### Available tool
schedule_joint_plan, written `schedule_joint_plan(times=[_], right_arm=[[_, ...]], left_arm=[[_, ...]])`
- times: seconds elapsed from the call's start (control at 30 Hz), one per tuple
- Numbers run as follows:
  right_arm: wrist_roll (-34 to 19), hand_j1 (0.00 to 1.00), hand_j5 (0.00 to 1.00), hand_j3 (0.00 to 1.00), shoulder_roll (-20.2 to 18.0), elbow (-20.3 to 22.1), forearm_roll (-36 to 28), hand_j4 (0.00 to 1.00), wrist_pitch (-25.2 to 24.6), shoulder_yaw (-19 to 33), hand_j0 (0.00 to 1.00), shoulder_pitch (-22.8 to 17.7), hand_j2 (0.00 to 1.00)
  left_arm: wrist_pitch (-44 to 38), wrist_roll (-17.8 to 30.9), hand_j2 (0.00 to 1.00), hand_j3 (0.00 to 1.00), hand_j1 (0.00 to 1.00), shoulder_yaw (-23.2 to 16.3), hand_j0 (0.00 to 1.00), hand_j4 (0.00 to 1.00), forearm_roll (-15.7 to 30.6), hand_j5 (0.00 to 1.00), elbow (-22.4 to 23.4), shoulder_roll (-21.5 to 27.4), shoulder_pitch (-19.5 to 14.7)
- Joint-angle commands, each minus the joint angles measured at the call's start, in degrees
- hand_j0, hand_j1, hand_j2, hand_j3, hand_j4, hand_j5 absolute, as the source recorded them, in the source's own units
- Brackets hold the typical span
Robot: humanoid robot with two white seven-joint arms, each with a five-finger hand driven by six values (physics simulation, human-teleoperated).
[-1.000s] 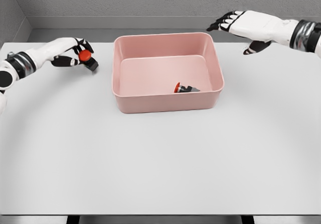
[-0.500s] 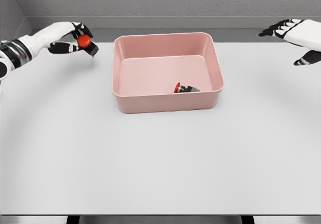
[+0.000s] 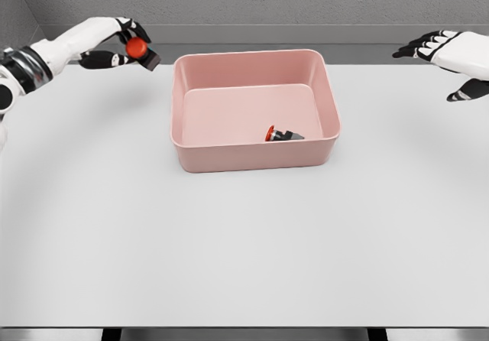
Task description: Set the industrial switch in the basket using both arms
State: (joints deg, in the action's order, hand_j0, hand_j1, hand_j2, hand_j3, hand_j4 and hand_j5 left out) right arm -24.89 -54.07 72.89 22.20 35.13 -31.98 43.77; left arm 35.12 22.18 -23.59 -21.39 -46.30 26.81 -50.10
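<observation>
While the left hand (image 3: 122, 41) hung in the upper left of the frame, its fingers were clamped around an industrial switch (image 3: 140, 50), the red button facing the camera and the dark body poking out toward the basket. The switch was held clear of the white table (image 3: 244, 241), just left of the pink basket (image 3: 183, 138) and near its far left corner, not yet over the rim. A second switch (image 3: 282, 134) already lay inside the basket, on its floor near the front wall, right of the middle. At the upper right edge of the frame the right hand (image 3: 451, 54) hovered with its fingers spread and nothing in them, well apart from the basket.

The step in hand looked like the carry to the basket. To do it well, the left hand would probably need to pass the left wall high enough that the dangling dark body did not clip the rim, then travel rightward until the switch sat plainly over the open floor on the left side, away from the one already there. Letting go low would likely keep it from bouncing or rolling against the wall.
</observation>
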Motion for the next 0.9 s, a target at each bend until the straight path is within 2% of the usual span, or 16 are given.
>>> schedule_joint_plan(times=[0.0, 0.07, 0.47, 0.53, 0.57, 0.87], right_arm=[[0.02, 1.0, 1.0, 1.0, -0.07, 0.06, -0.31, 1.0, -0.13, -0.02, 1.0, 0.0, 1.0], [0.02, 1.0, 1.0, 1.0, 0.02, 0.06, -0.31, 1.0, -0.13, -0.02, 1.0, 0.0, 1.0], [0.02, 1.0, 1.0, 1.0, 0.1, 0.15, -0.31, 1.0, -0.13, -0.28, 1.0, -0.17, 1.0], [0.02, 1.0, 1.0, 1.0, 0.02, 1.82, -0.31, 1.0, -0.13, -0.45, 1.0, -1.58, 1.0], [0.02, 1.0, 1.0, 1.0, -0.25, 3.49, -0.31, 1.0, -0.13, -0.81, 1.0, -2.29, 1.0], [0.02, 1.0, 1.0, 1.0, -0.16, 3.49, -0.31, 1.0, -0.13, -0.81, 1.0, -3.69, 1.0]], left_arm=[[-0.12, -0.03, 0.48, 0.48, 0.48, 0.12, 0.48, 0.48, 0.56, 0.48, -1.77, -0.27, 0.0], [-0.12, 0.05, 0.48, 0.48, 0.48, 0.03, 0.48, 0.48, 2.06, 0.48, -3.44, -0.36, 0.44], [-0.12, 0.05, 0.48, 0.48, 0.48, -1.81, 0.48, 0.48, 1.88, 0.48, -11.97, -3.79, 0.88], [-0.12, 0.05, 0.48, 0.48, 0.48, -2.69, 0.48, 0.48, 1.88, 0.48, -13.9, -4.05, 1.06], [-0.12, 0.05, 0.48, 0.48, 0.48, -2.96, 0.48, 0.48, 1.88, 0.48, -13.99, -4.14, 1.06], [-0.12, 0.05, 0.49, 0.49, 0.49, -6.29, 0.49, 0.49, 1.44, 0.49, -16.71, -5.28, 0.97]])
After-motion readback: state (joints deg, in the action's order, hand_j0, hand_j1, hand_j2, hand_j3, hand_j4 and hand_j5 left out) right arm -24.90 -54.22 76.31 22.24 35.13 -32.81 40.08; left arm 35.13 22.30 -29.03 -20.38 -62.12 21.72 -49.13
